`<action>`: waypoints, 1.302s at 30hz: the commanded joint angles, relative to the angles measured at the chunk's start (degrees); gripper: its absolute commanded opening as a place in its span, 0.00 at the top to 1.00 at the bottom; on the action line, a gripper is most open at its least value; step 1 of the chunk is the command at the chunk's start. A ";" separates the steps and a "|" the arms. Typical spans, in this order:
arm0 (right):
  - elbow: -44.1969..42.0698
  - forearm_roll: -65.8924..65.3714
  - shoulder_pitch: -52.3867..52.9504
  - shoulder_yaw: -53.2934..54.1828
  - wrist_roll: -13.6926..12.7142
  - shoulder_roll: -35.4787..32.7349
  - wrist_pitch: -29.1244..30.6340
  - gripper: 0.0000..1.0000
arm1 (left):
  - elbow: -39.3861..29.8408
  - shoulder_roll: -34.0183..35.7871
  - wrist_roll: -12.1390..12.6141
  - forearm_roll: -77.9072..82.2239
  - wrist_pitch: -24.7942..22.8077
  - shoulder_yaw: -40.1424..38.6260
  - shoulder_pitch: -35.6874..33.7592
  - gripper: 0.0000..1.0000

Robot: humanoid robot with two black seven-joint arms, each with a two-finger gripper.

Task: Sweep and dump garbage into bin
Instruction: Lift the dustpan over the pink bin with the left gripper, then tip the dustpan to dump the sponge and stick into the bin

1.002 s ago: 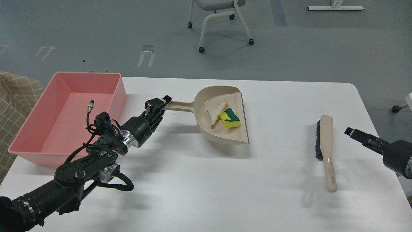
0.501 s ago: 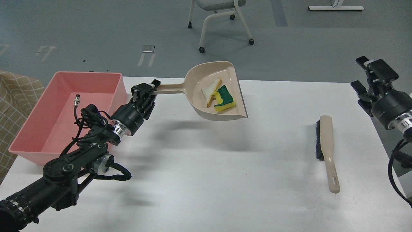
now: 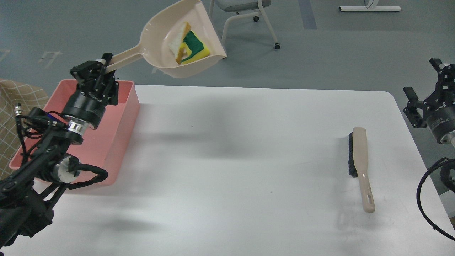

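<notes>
My left gripper [image 3: 101, 67] is shut on the long handle of the beige dustpan [image 3: 161, 60] and holds it high in the air, above the table's far left and right of the bin. In the pan lie the garbage: the yellow sponge chunk with a dark green top [image 3: 193, 48] and the whitish bread-like slice [image 3: 178, 41], both near the pan's middle. The pink bin [image 3: 121, 117] stands at the table's left, under my left arm. My right gripper [image 3: 423, 90] is open and empty, off the table's right edge.
The beige hand brush with black bristles [image 3: 359, 163] lies on the white table [image 3: 227, 160] at the right. A wheeled chair [image 3: 245, 21] stands on the floor behind the table. A checked cloth [image 3: 14, 103] shows at the far left.
My left gripper has lifted the dustpan with the garbage off the table and swung it up and left toward the bin. My right arm has risen and pulled back to the right.
</notes>
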 commanded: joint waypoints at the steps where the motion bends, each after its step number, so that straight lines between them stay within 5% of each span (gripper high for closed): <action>1: -0.05 0.01 -0.10 0.03 0.03 0.51 0.10 0.06 | 0.64 5.36 -0.01 -0.49 -2.72 -6.56 6.98 0.97; 15: 0.03 0.01 -1.50 0.12 0.12 2.10 0.19 0.06 | 5.56 22.51 -0.01 -0.40 -4.13 -9.83 22.99 0.97; 39: 1.79 0.28 -2.82 2.84 0.21 2.10 0.72 0.06 | 8.47 39.12 -0.01 17.61 -6.41 -8.69 21.51 0.96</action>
